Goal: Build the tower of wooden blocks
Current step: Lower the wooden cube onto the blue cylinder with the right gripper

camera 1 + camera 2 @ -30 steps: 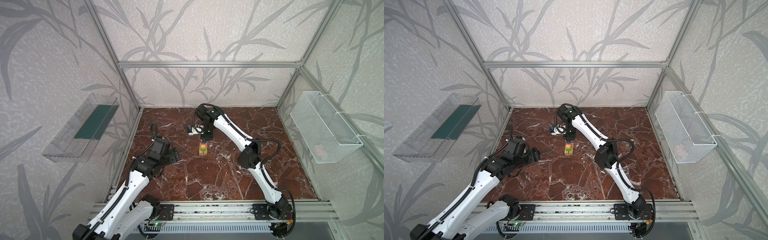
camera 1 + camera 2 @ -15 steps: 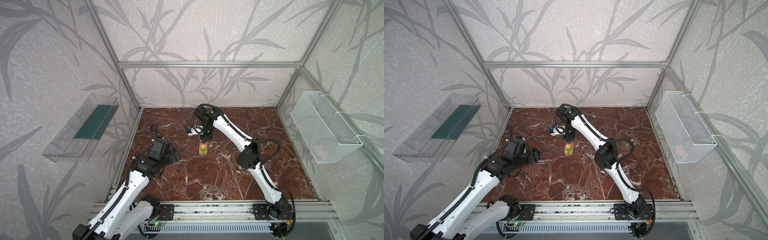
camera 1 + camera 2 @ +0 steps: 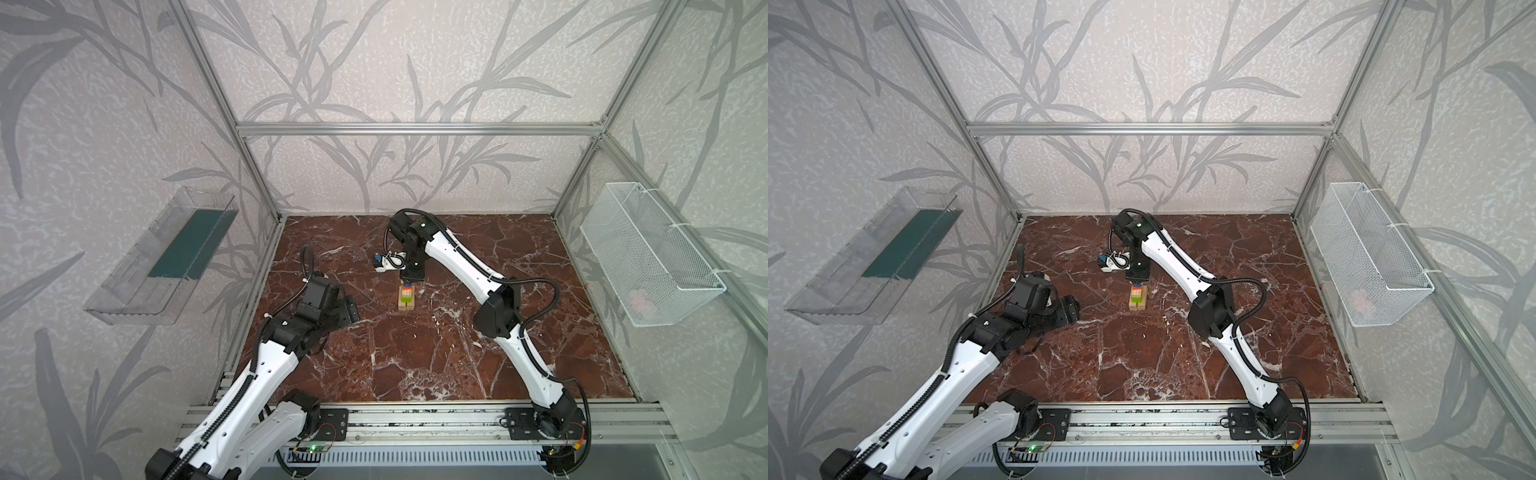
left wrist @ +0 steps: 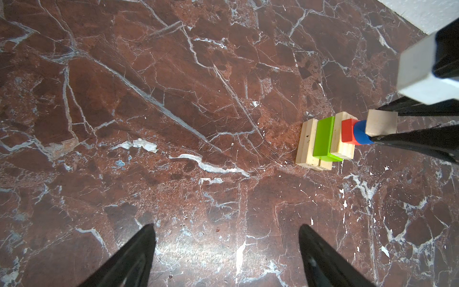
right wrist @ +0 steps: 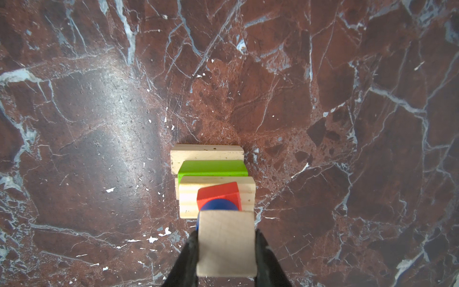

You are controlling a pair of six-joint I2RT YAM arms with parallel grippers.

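Left wrist view, left gripper (image 4: pixel 225 227): my near arm; jaws spread wide and empty, well above the bare marble table (image 4: pixel 149 124), at 9 o'clock of the tower in both top views.
Tower (image 3: pixel 406 297): near the table's middle, a touch toward 10 o'clock; plank (image 5: pixel 206 152), lime-green brick (image 5: pixel 212 167), second plank (image 5: pixel 188 201), red cube (image 5: pixel 218 192), blue disc (image 5: pixel 217 205).
Natural-wood piece (image 5: pixel 224 223): directly over the blue disc, pinched on two opposite flat sides by the right gripper (image 5: pixel 226 244).
Handling: I judge the blocks light, rigid and smooth, so they slide easily. The column is narrow and the red cube sits skewed, so a sideways nudge could topple it. I'd grip only flat side faces.
Hidden: I see only a square face of the piece, not its peak. I cannot tell whether it rests on the disc. In both top views the right gripper covers the top of the tower.
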